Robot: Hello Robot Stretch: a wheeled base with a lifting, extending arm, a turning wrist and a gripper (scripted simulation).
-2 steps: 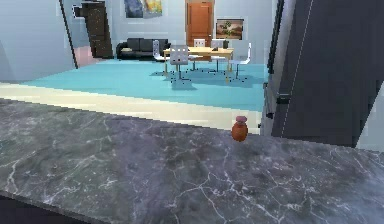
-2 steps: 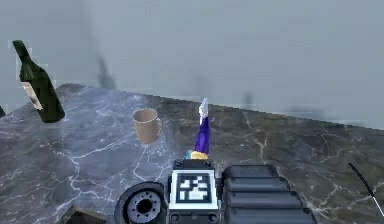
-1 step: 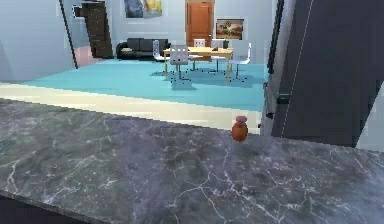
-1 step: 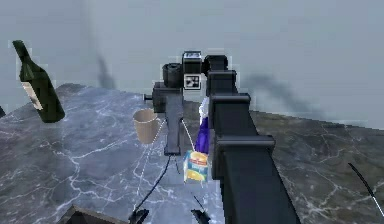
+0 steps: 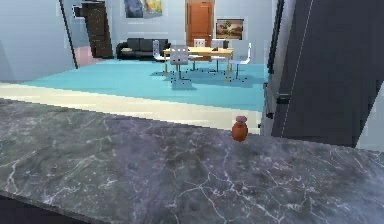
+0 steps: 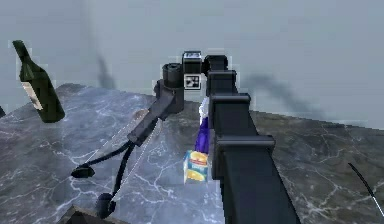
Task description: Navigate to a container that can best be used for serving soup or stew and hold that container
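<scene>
A small rounded orange-brown pot stands at the far edge of a dark marble countertop in the forward view. In the arm side view the dark arm reaches out over the same marble top. Two white marker squares sit at its end. The gripper points down to the left, its thin fingers over bare marble, and it holds nothing.
A dark green bottle leans at the arm side view's left. A small purple, blue and yellow container stands beside the arm. Past the counter are a teal rug, a dining table with white chairs, a sofa and a dark fridge.
</scene>
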